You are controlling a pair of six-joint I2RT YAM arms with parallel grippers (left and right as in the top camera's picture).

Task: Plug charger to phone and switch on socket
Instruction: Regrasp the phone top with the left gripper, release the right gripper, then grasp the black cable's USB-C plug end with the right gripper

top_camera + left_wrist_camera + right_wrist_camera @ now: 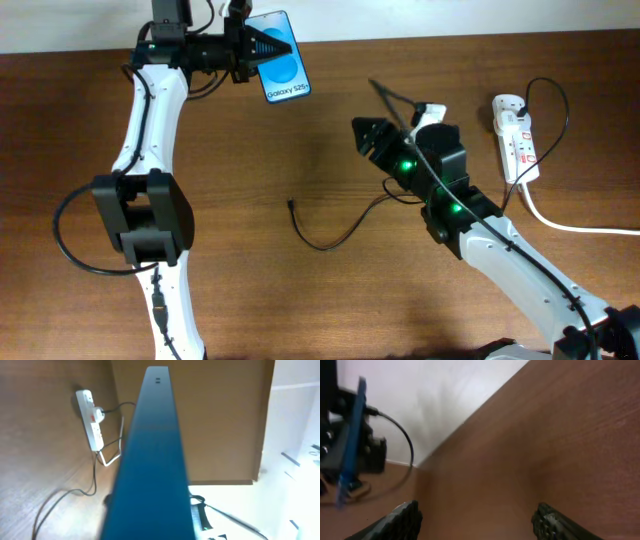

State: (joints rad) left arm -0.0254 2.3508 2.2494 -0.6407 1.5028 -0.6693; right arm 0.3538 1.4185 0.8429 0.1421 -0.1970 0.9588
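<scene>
Closest to the lens, the phone [150, 460] fills the left wrist view edge-on; overhead it shows clamped in the left tool [278, 45] near the far edge of the table [330, 300], blue screen facing up. No cable reaches it. The charger [325, 243] lies loose mid-table, its plug tip [290, 205] well apart from the phone and from the right tool [363, 137], whose fingers [402, 517] stand spread with nothing between them. The socket [516, 140] lies at the right with an adapter [506, 104] plugged in; whether its red switches are on I cannot tell. By my reading only the phone's pickup is done: fetching the plug, mating it and switching on remain.
</scene>
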